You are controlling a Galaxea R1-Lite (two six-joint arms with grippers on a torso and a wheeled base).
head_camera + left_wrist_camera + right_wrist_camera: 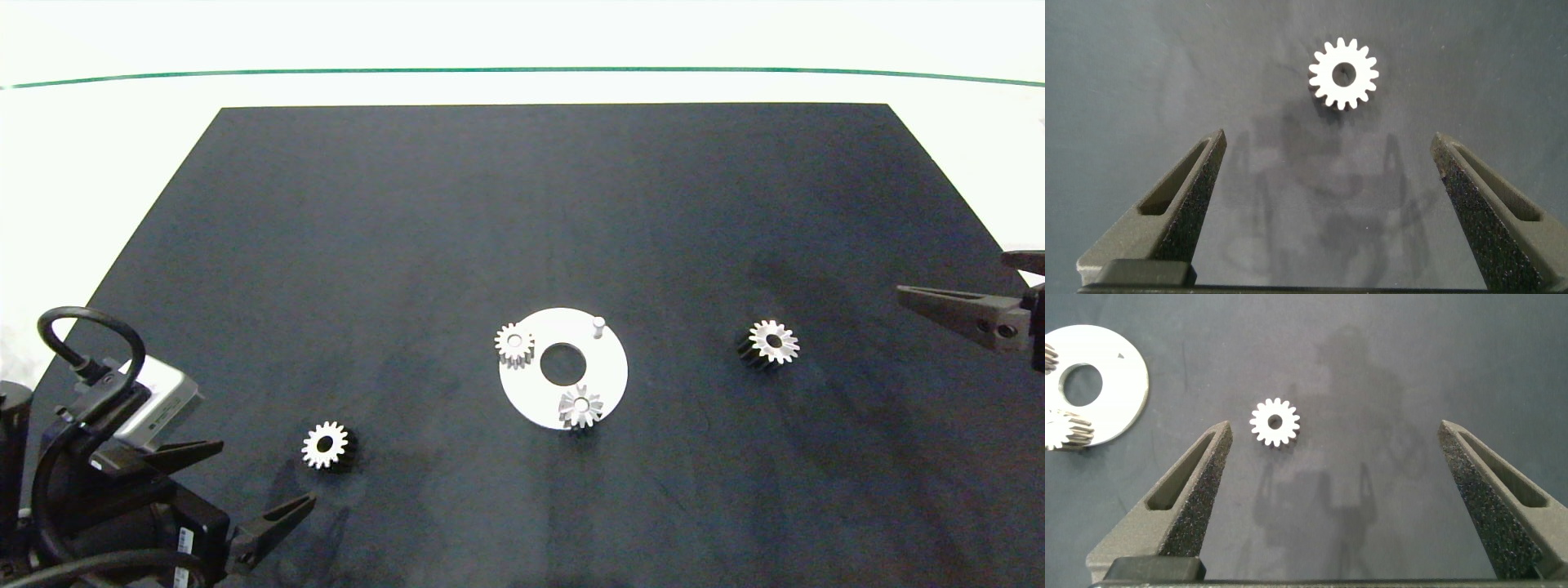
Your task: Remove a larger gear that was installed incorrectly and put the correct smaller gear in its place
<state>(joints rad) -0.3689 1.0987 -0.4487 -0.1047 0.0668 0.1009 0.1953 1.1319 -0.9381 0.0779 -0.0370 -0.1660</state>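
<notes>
The smaller gear [325, 445], blunt-toothed with a wide bore, lies flat on the black mat at the front left. My left gripper [268, 471] is open just short of it, its fingers wider apart than the gear [1343, 73]. The larger gear [771, 341], pointed-toothed with dark sides, lies on the mat to the right of the white round plate [608, 371]. My right gripper [951, 275] hangs open at the right edge, clear of this gear [1275, 422]. A bare pin [598, 325] stands on the plate's far right part.
Two other gears sit on the plate, one at its left edge [514, 343] and one at its near edge [580, 406]. The plate [1118, 384] has a round hole in its middle. The mat's far edge meets a white table.
</notes>
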